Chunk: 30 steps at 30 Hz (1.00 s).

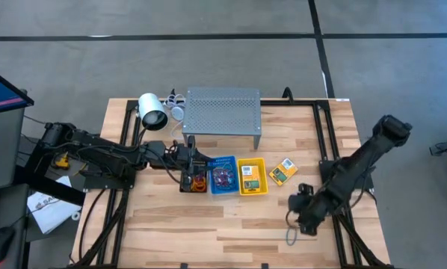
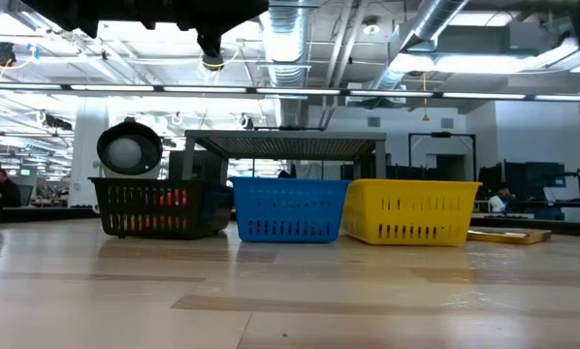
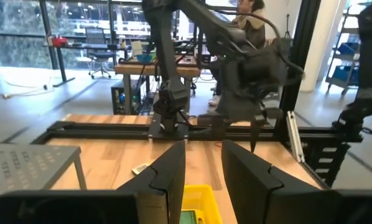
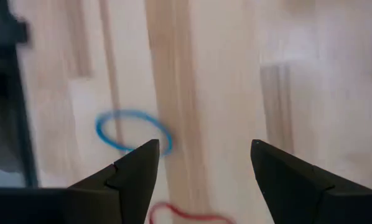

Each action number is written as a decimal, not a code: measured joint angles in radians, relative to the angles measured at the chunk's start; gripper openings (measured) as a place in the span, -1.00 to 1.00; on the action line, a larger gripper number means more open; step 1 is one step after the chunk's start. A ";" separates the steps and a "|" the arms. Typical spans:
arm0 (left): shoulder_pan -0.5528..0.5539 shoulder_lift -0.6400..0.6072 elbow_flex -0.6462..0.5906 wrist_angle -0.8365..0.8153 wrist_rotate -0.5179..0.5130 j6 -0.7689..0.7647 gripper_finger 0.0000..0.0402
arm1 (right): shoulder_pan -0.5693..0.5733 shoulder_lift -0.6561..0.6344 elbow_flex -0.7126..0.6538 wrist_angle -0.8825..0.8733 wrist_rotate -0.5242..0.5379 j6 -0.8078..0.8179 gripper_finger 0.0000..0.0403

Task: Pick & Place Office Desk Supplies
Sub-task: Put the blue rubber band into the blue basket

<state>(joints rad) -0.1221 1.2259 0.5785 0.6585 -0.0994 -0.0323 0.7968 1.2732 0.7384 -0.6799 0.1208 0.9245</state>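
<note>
Pale wood forms the table [image 1: 231, 224]. Three baskets stand in a row: black basket [image 2: 159, 207], blue basket [image 2: 288, 209] holding rubber bands [image 1: 223, 177], yellow basket [image 2: 409, 210] holding a crayon box [image 1: 249, 175]. A second crayon box [image 1: 282, 172] lies beside it. The left gripper [image 1: 194, 166] hovers over the black basket, fingers partly parted, empty. The right gripper [image 4: 201, 171] hovers above a blue rubber band [image 4: 134, 130], jaws wide, empty.

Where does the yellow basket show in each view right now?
High view: yellow basket, centre of the table, between the blue basket and a loose crayon box.
Low view: right of centre, beside the blue basket.
Left wrist view: bottom edge, between that arm's fingers.
Right wrist view: not in it.
Shared landmark: grey perforated shelf.
</note>
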 joint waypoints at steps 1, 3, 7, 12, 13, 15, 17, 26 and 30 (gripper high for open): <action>0.000 0.000 0.000 0.000 0.000 -0.011 -0.49 | 0.014 0.027 0.018 -0.020 0.000 0.008 0.24; -0.001 0.000 -0.001 0.001 0.000 -0.031 -0.49 | 0.039 0.079 0.063 -0.024 0.000 0.021 0.24; -0.005 0.000 -0.002 -0.006 0.000 -0.037 -0.49 | 0.076 0.165 0.138 -0.023 0.007 0.035 0.24; -0.009 0.000 -0.002 -0.006 0.000 -0.048 -0.49 | 0.090 0.268 0.203 -0.002 0.012 0.043 0.24; -0.009 0.000 -0.002 -0.006 0.000 -0.053 -0.49 | 0.090 0.289 0.210 -0.001 0.012 0.045 0.24; -0.009 0.000 -0.002 -0.008 0.000 -0.059 -0.49 | 0.090 0.331 0.216 0.010 0.012 0.044 0.24; -0.013 0.000 -0.002 -0.008 0.000 -0.062 -0.49 | 0.089 0.367 0.216 -0.003 0.012 0.041 0.24; -0.023 0.000 -0.002 -0.015 0.000 -0.082 -0.49 | 0.021 0.429 0.216 -0.178 -0.134 0.098 0.24; -0.023 0.000 -0.002 -0.015 0.000 -0.082 -0.49 | 0.006 0.427 0.216 -0.152 -0.154 0.077 0.24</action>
<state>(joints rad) -0.1452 1.2259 0.5762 0.6434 -0.0998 -0.1139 0.8024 1.7005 0.9546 -0.8319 -0.0332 1.0011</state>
